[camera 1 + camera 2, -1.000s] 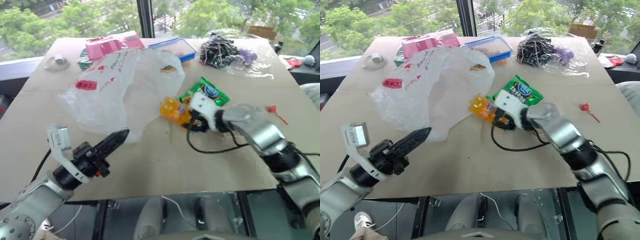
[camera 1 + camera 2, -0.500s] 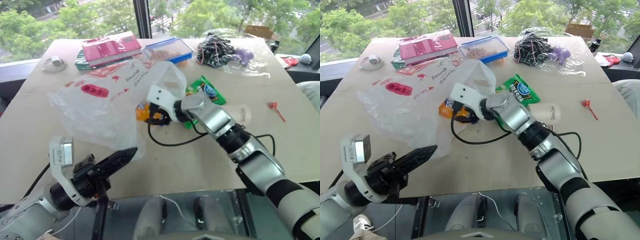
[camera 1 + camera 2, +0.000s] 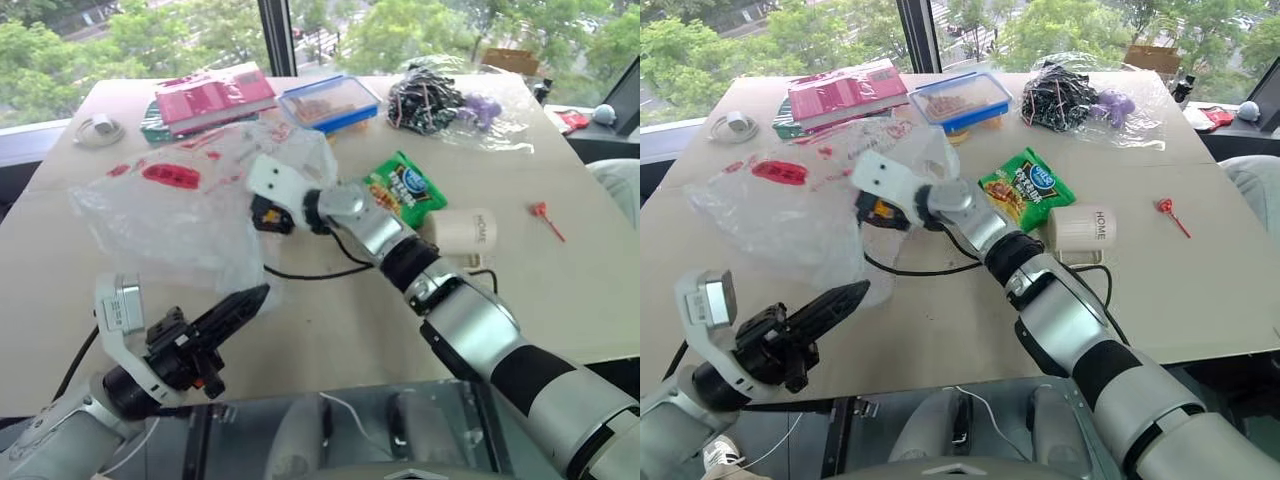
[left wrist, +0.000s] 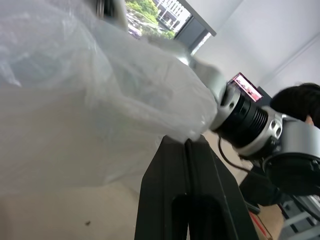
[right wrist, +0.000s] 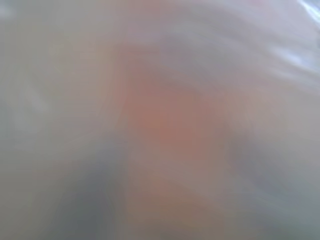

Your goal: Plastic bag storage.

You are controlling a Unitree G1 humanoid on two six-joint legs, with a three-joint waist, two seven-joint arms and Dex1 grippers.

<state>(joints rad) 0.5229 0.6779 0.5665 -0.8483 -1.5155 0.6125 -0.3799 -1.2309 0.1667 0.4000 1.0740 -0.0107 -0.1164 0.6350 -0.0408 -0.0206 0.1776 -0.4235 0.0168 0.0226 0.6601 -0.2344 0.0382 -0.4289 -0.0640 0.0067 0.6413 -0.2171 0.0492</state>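
Bag: the plastic bag [image 3: 190,215] lies crumpled across the left half of the tabletop [image 3: 330,330], its red labels toward the upper left of the frame.
Left end effector [image 3: 240,303]: lower left of the frame, fingers pressed together on the film, tip at the bag's near edge.
Right end effector [image 3: 872,208]: reaches across to the centre-left and is pushed in at the bag's mouth; the fingers are still closed on the orange item, which shows through the film.
Nearby: green snack packet [image 3: 405,192] and white mug [image 3: 466,231] right of centre.
Risk: the thin film may snag or tear on the buried fingers.
Risk: with the mouth held only by the left gripper, the bag could slide or collapse.
Risk: the trailing black cable [image 3: 305,272] may catch the film.
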